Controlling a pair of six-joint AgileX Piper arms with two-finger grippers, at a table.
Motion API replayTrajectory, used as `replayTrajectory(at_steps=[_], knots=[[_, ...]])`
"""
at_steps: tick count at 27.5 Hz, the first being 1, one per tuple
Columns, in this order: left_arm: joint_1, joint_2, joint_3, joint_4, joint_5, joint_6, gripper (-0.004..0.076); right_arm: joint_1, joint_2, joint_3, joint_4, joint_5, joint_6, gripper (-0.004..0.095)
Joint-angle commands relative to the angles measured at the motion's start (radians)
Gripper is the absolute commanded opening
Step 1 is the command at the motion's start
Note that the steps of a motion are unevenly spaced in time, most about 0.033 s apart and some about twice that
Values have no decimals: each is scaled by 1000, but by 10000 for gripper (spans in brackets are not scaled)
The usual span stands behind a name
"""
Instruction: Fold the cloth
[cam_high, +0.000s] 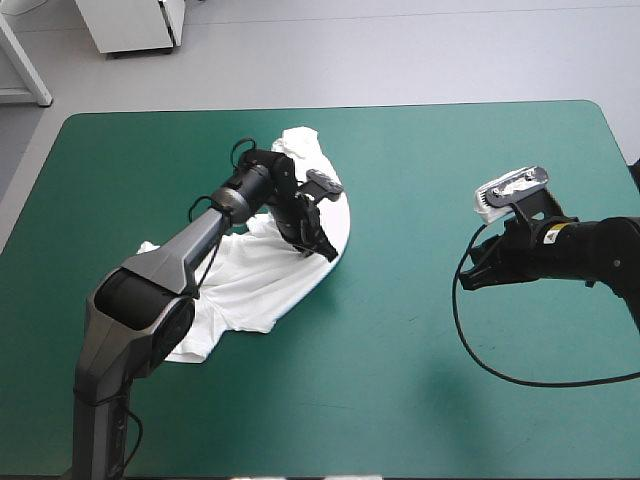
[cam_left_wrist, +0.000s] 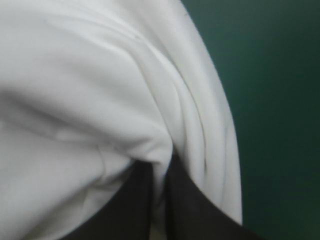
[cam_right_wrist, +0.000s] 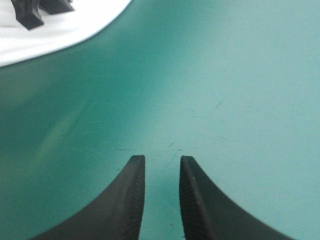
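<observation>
Left of centre on the teal-green cover (cam_high: 400, 400) lies the T-shirt (cam_high: 250, 285), loosely spread and rumpled. At its edge nearest the other arm, the left gripper (cam_high: 322, 245) pinches a raised fold, its 2 black fingers (cam_left_wrist: 195, 212) all but closed on cloth. Well apart, the right gripper (cam_right_wrist: 162, 159) hovers over bare cover, narrowly parted, holding nothing.

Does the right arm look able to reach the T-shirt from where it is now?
Probably yes: only bare teal-green cover lies between the right hand and the T-shirt. The left hand grips the edge on that side, so it may crowd that spot.
</observation>
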Motion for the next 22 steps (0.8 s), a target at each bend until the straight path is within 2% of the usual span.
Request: replayTrajectory(at_steps=[1, 13, 22], knots=[[-97, -56, -22, -80, 79, 2, -22, 1, -35, -32, -12, -27, 3, 239], [-369, -103, -22, -152, 81, 12, -22, 1, -51, -30, -20, -18, 4, 239], [-409, -124, -22, -99, 81, -4, -21, 1, -57, -30, -21, -11, 4, 239]])
